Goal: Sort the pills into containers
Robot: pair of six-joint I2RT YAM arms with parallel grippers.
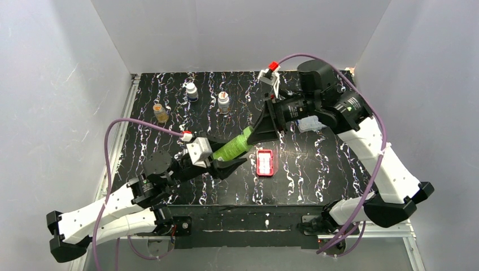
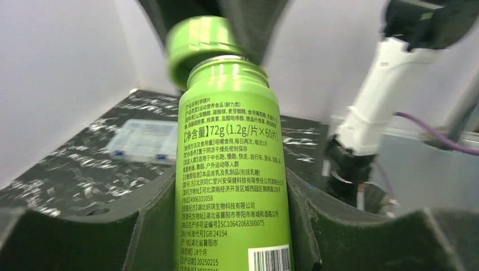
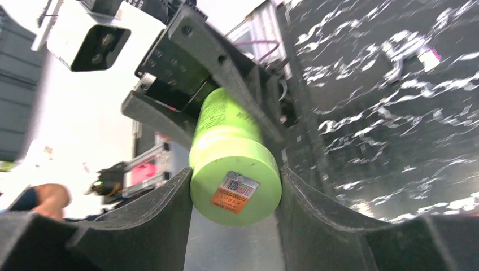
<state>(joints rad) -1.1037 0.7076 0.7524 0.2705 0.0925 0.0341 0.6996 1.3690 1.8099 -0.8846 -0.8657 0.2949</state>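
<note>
A green pill bottle [image 1: 233, 147] is held tilted above the table between both arms. My left gripper [image 1: 227, 164] is shut on the bottle's body [image 2: 233, 186]. My right gripper [image 1: 261, 129] is shut on its green cap [image 3: 236, 182], which sits askew off the neck in the left wrist view [image 2: 199, 40]. The small red pill case [image 1: 264, 162] with whitish compartments lies flat on the table just right of the bottle. No loose pills show.
Three small pill bottles stand at the back left: a white-capped one [image 1: 191, 90], a white one [image 1: 224, 101] and an amber one [image 1: 160, 113]. A clear plastic organiser box [image 1: 311, 122] lies under the right arm; it also shows in the left wrist view [image 2: 144, 140].
</note>
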